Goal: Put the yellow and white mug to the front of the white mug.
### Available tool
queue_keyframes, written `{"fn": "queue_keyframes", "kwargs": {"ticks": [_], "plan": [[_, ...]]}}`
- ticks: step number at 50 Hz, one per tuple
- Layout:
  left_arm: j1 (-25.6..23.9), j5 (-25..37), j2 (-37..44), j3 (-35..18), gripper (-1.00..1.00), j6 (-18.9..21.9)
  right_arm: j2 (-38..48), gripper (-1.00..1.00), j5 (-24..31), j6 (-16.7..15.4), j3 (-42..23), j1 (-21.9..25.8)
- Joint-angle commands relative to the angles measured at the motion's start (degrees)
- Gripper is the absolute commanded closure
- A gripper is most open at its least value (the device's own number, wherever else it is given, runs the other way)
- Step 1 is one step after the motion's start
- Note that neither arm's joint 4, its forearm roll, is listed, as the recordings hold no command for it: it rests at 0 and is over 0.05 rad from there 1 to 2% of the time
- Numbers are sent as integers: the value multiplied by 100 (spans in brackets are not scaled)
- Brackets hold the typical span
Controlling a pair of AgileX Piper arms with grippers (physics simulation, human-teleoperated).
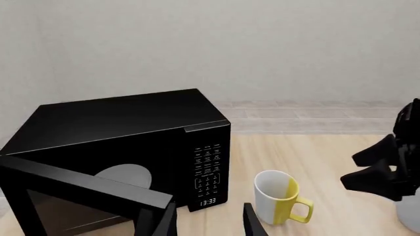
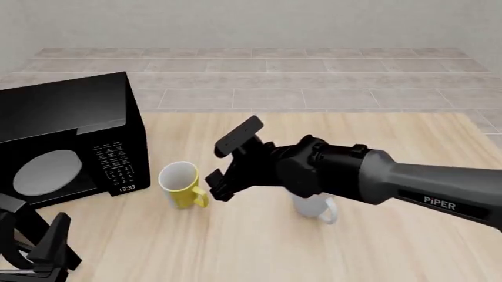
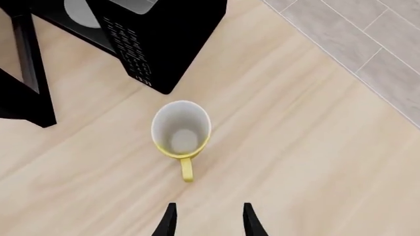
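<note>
The yellow and white mug (image 2: 181,184) stands upright, left of centre in the front view, mouth open upward, white inside, yellow outside, its yellow handle pointing toward the lower right of the frame. The white mug (image 2: 315,206) sits just right of centre, also upright, plain pale white with its handle toward the lower right, its upper part hidden behind the dark arm.

White mug (image 2: 314,205) mostly hidden (behind right arm).

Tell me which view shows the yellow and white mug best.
Right wrist view: the yellow and white mug sits unobstructed, interior and handle visible. Left wrist shows its side; front shows it small, beside the right gripper.
</note>
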Motion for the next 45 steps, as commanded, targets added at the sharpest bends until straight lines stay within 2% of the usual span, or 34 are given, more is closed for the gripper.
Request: {"fn": "queue_keyframes", "kwargs": {"ticks": [1,45], "plan": [[3,2,2,0,-100,2,291,-100,-131,65,-118,5],[1,1,1,0,-100,2,1011,-100,-503,334,-339,123]]}}
